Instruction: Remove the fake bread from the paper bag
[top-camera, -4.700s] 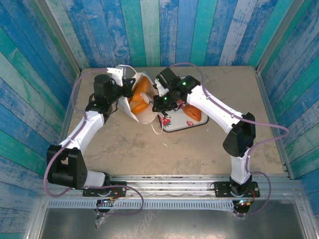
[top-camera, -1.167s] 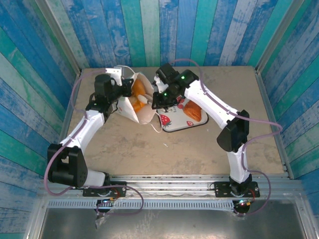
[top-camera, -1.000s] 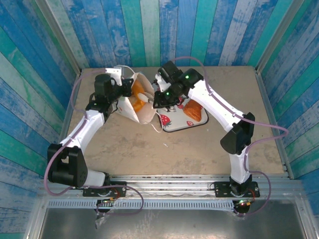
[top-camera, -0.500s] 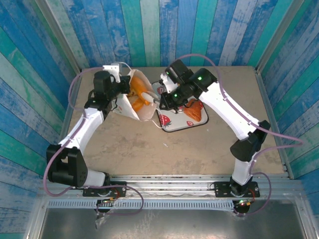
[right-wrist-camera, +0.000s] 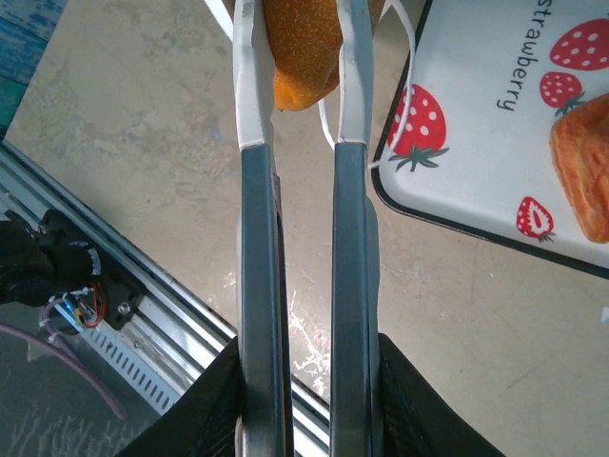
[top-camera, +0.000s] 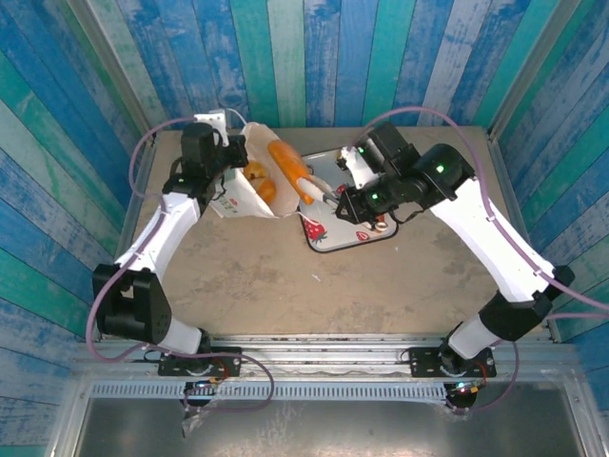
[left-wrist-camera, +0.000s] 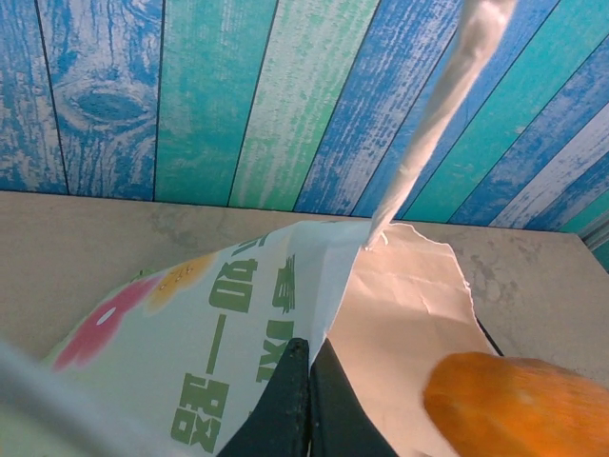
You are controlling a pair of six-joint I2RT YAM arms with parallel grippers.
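1. Left arm: stretched toward 1 o'clock; left gripper (left-wrist-camera: 310, 354) clenched on bag (top-camera: 236, 197) rim.
2. Right arm: elbow high, reaching toward 10 o'clock; right gripper (top-camera: 345, 201) grasps tongs (right-wrist-camera: 262, 286), which clamp roll (top-camera: 287, 164) over the bag mouth.

free: near table (top-camera: 285, 286) | blocked: paper bag (top-camera: 231, 198) mouth, by long roll (top-camera: 288, 164), tongs (right-wrist-camera: 350, 286)

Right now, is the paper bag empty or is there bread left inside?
Not empty. From above, round orange buns show inside the open mouth of the paper bag.
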